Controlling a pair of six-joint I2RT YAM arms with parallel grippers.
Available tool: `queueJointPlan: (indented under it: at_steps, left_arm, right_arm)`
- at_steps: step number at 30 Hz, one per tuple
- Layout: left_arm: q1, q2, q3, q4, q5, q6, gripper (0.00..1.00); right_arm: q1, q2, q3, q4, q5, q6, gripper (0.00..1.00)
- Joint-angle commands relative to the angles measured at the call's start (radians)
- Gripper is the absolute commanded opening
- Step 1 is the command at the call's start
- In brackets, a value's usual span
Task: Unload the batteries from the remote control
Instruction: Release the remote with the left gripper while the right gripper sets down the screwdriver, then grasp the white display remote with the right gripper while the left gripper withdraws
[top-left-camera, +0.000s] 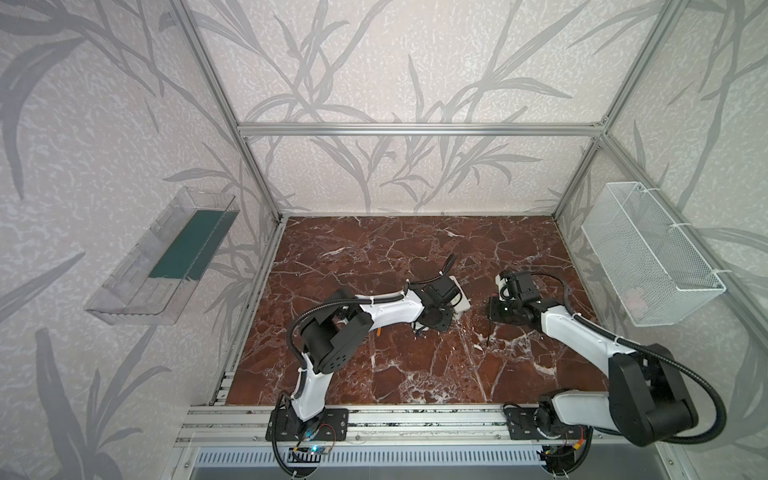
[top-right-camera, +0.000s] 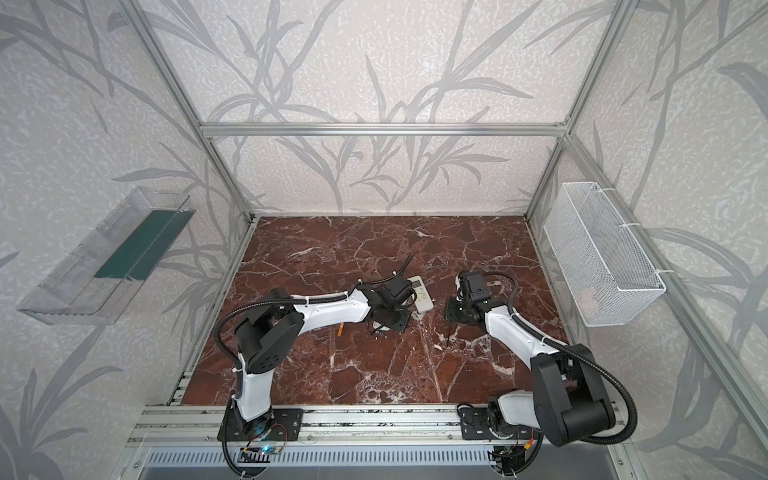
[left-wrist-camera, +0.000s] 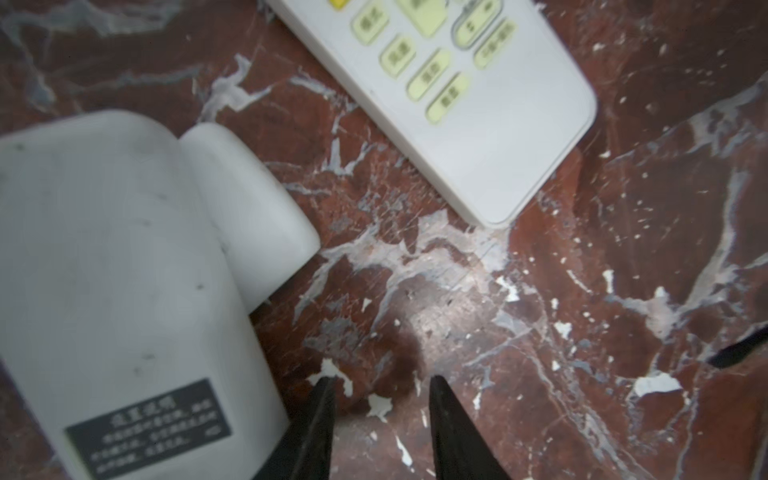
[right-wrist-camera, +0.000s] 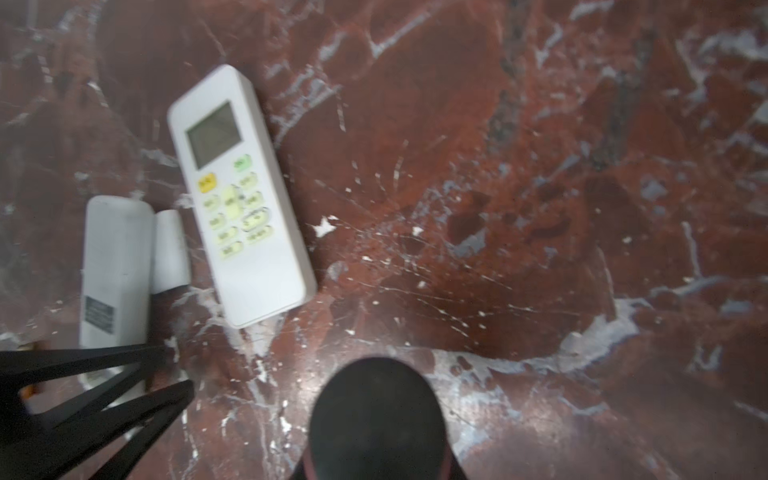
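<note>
Left pincer (left-wrist-camera: 382, 386) gapes empty over the bench (left-wrist-camera: 582, 332) beside the face-down remote (left-wrist-camera: 116, 270); right pincer (top-left-camera: 493, 316) is clamped on the screwdriver (right-wrist-camera: 376, 415).

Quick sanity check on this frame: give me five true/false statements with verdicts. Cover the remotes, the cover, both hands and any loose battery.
1. The remote with the display lies buttons up. True.
2. The second remote lies face down, label showing. True.
3. The left hand grips the small white cover. False: it is open and holds nothing; the cover lies on the tabletop beside the second remote.
4. The right hand is open and empty. False: it is shut on the screwdriver.
5. A yellow-orange battery lies on the tabletop by the left arm. True.
</note>
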Motion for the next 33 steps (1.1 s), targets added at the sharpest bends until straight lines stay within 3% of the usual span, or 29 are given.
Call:
queueJointPlan:
  at_steps: [1, 6, 9, 21, 27, 33]
  left_arm:
    - [0.006, 0.022, 0.025, -0.032, -0.046, 0.015, 0.39]
    - [0.032, 0.009, 0.016, -0.056, -0.082, 0.027, 0.39]
    - [0.057, -0.008, -0.001, -0.072, -0.120, 0.024, 0.39]
    - [0.193, -0.066, -0.105, -0.011, -0.111, 0.031, 0.39]
    - [0.253, -0.064, -0.103, 0.000, -0.094, 0.048, 0.40]
    - [0.272, -0.125, -0.091, -0.005, -0.067, 0.051, 0.52]
  right_arm:
    - [-0.022, 0.042, 0.066, -0.105, 0.016, -0.031, 0.23]
    - [-0.025, 0.065, 0.089, -0.134, 0.044, -0.041, 0.44]
    - [-0.025, 0.056, 0.092, -0.131, 0.049, -0.039, 0.51]
    - [-0.010, 0.026, 0.149, -0.135, 0.043, -0.099, 0.61]
    - [0.107, 0.104, 0.231, -0.118, 0.066, -0.138, 0.64]
    - [0.181, 0.258, 0.336, -0.099, 0.069, -0.129, 0.68]
